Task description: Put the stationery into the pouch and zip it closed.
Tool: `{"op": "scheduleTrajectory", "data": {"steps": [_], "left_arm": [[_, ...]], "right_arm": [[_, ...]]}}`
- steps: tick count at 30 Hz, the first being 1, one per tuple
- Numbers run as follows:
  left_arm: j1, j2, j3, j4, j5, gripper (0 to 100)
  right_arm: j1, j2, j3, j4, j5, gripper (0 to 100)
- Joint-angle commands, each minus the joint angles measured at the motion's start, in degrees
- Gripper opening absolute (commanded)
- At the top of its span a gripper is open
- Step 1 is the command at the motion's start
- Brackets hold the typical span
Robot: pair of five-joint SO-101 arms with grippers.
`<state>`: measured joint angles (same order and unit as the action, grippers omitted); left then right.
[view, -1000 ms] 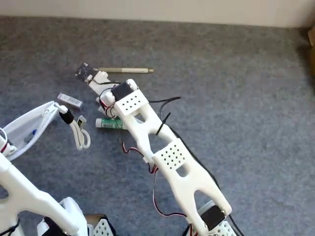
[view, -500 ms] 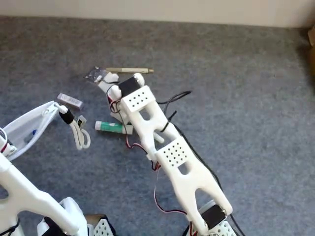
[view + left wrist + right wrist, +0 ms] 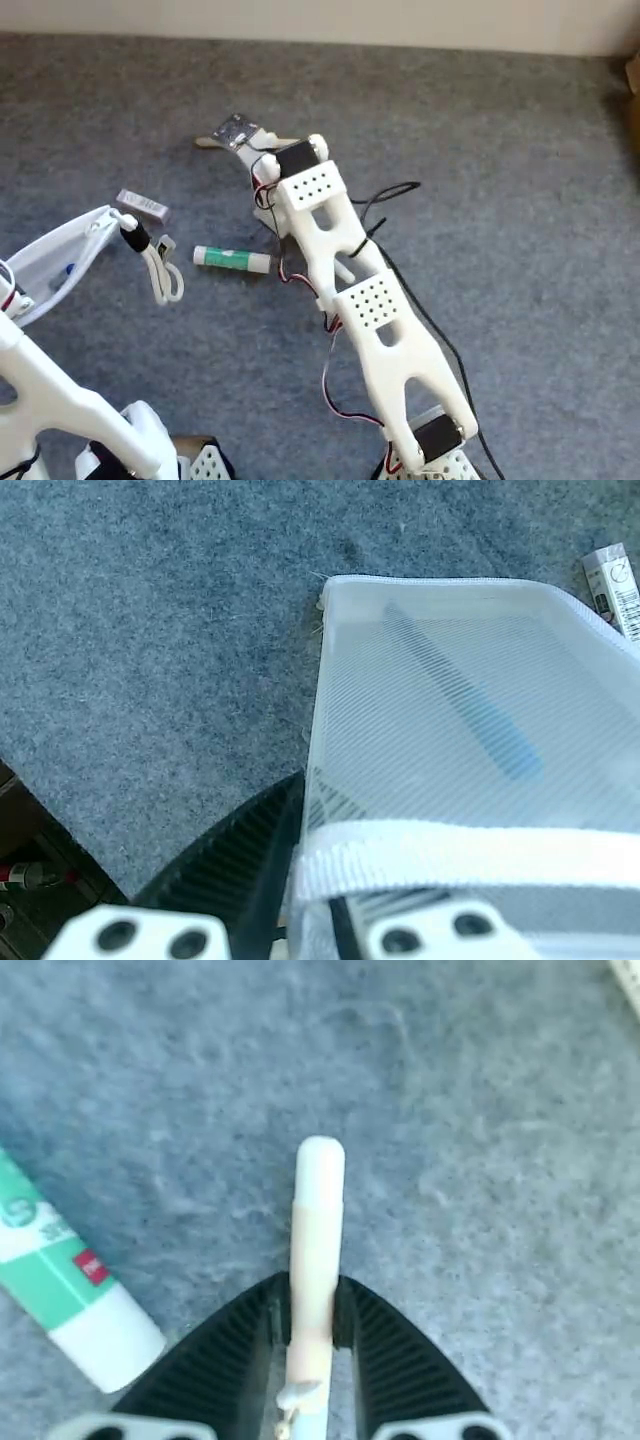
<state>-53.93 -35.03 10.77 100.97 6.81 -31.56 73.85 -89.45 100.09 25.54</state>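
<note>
Stationery and a pouch lie on a grey carpet [image 3: 500, 150] between two white robot arms. The right claw [image 3: 312, 1290] has just swung sideways, away from the pouch side, and now sits over a slim cream pen [image 3: 318, 1190]. Its black jaws are clenched against the pen's barrel, and the rounded tip pokes out ahead of them. The pen has moved sideways with the claw over the last second, so this looks like an earlier grasp with the pen already carried along. A green-and-white glue stick [image 3: 232, 259] lies near that claw on the side toward the arm's base. The left claw [image 3: 300, 870] has not moved. It grips the woven edge band of a white mesh pouch [image 3: 470, 680], which spreads out directly ahead of it with its mouth open. A blue pen [image 3: 480, 715] is already inside, visible through the mesh. A small white block with a printed label [image 3: 141, 205] lies just past the pouch's far edge from the left claw. By count there are two claws, one pouch, three pens, one glue stick and one labelled block. That makes one item stowed and four outside, and the zip is not yet closed.
</note>
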Motion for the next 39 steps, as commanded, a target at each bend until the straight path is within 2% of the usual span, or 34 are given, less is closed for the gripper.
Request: {"op": "scheduleTrajectory", "data": {"steps": [1, 3, 8, 12, 20, 22, 28, 36, 39], "left_arm": [[-0.48, 0.31, 0.13, 0.09, 0.53, 1], [-0.48, 0.31, 0.66, 0.0, 0.53, 1], [2.07, 0.31, 2.68, 0.0, 0.53, 1], [3.82, 0.31, 3.03, -0.09, 0.53, 1], [3.56, 0.31, 2.95, -0.09, 0.53, 1], [3.56, 0.31, 3.03, -0.09, 0.53, 1], [3.82, 0.31, 2.77, -0.09, 0.53, 1], [3.74, 0.31, 2.95, -0.09, 0.53, 1], [3.65, 0.31, 3.03, -0.09, 0.53, 1]], "right_arm": [[1.54, -1.54, -0.92, 1.1, 0.44, 2.4], [1.45, -1.63, 0.66, 1.1, 0.44, 3.1], [0.84, -1.36, 1.36, 0.92, 0.0, 12.5], [-1.1, -1.36, 1.27, 0.66, -3.69, 12.8], [-2.59, -0.22, 1.8, -4.53, -4.13, 12.7], [-2.51, 1.01, 1.8, -4.35, -4.13, 11.9], [-2.51, 3.74, 1.27, -1.71, -4.13, 1.3], [-1.27, 3.74, 1.01, 0.75, -4.13, 0.5], [-0.4, 3.82, -3.3, 1.1, -4.13, 0.5]]}}
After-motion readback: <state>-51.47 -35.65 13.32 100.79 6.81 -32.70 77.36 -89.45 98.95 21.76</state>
